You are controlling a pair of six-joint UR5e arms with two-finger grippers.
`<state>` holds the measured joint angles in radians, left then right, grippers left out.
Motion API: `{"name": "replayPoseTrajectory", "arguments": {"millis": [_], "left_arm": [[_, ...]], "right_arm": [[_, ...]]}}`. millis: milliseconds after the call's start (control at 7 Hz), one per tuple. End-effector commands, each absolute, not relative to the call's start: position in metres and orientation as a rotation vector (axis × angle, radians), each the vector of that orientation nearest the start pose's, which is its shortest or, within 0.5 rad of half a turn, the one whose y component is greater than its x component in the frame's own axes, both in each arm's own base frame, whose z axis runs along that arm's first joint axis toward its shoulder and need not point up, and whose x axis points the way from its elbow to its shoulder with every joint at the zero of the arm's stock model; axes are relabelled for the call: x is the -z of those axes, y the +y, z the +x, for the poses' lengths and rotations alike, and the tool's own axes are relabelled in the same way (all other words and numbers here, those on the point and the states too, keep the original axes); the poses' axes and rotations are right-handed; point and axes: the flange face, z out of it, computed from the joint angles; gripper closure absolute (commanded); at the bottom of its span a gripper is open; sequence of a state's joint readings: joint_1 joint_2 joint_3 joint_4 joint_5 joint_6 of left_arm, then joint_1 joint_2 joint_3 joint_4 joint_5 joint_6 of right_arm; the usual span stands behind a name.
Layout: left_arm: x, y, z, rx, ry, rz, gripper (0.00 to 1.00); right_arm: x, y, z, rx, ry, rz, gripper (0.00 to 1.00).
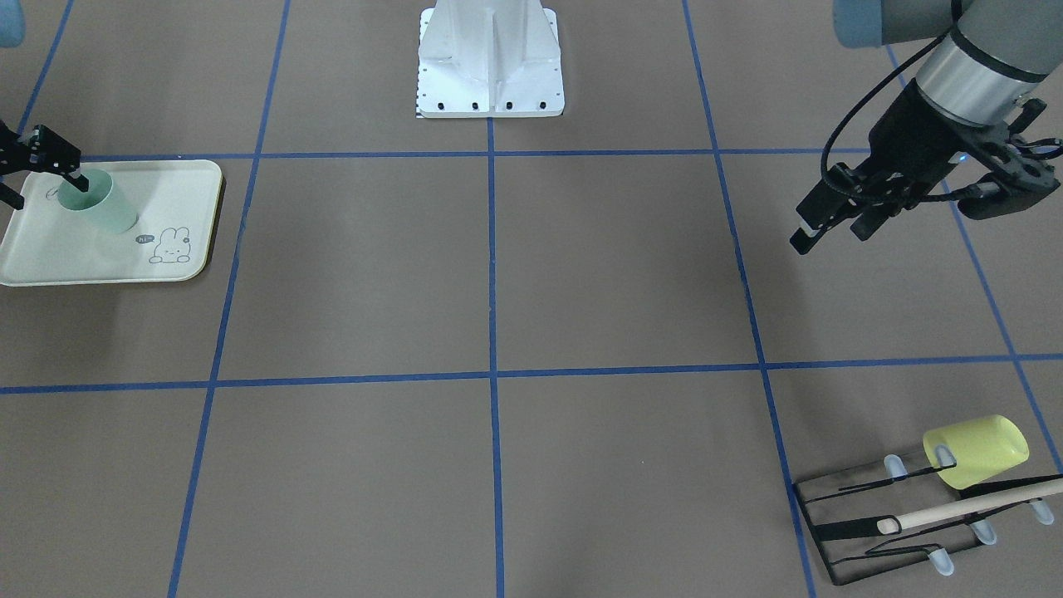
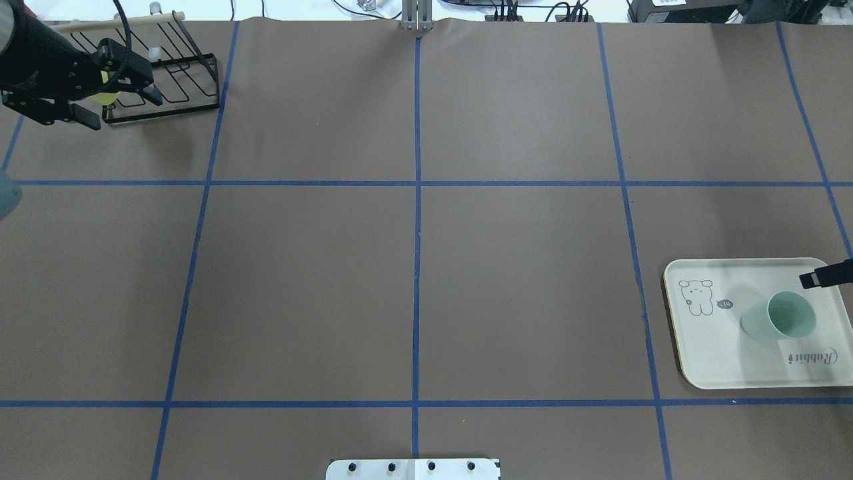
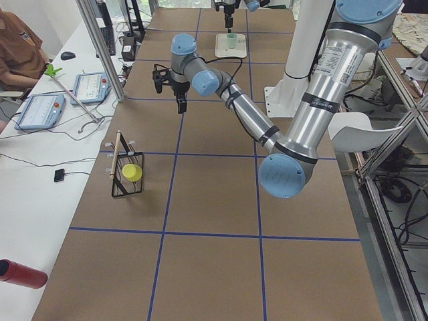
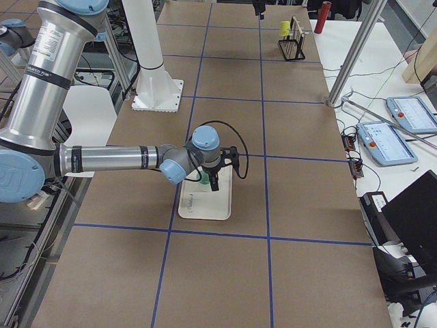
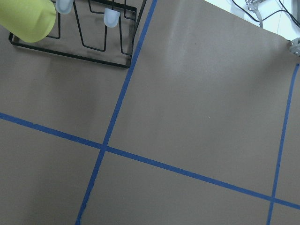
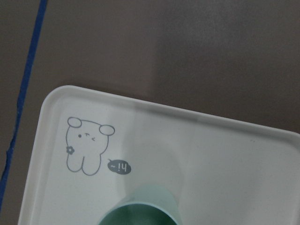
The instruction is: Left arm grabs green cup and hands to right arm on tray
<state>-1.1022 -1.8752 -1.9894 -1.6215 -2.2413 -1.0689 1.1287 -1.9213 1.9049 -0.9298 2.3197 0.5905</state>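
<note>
The green cup [image 1: 98,204] stands upright, mouth up, on the cream tray [image 1: 178,191] at the table's right end; it also shows in the overhead view [image 2: 781,318] on the tray [image 2: 713,360]. My right gripper [image 1: 40,184] hovers just above the cup, jaws open, with one fingertip [image 1: 76,178] over the cup's mouth. Overhead shows only one of its fingers [image 2: 823,275]. The right wrist view shows the cup's rim [image 6: 140,211] and the tray [image 6: 187,140]. My left gripper [image 1: 835,231] is open and empty, raised above the table far from the tray, near the rack [image 2: 120,109].
A black wire rack [image 1: 839,531] at the left end holds a pale yellow cup [image 1: 980,448] and a wooden stick [image 1: 972,507]. The white robot base [image 1: 490,66] sits at mid table. Blue tape lines grid the brown surface.
</note>
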Motion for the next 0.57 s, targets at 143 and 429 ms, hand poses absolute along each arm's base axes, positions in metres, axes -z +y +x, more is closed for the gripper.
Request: {"name": "replayPoseTrajectory", "arguments": {"millis": [143, 429], "left_arm": [[-0.404, -0.48, 0.121, 0.07, 0.836, 0.149, 0.0], [-0.457, -0.459, 0.079, -0.017, 0.788, 0.156, 0.0]], "right_arm": [[-0.564, -0.397, -0.062, -0.041, -0.889, 0.13, 0.0], [-0.56, -0.424, -0.043, -0.014, -0.847, 0.128, 0.0]]}}
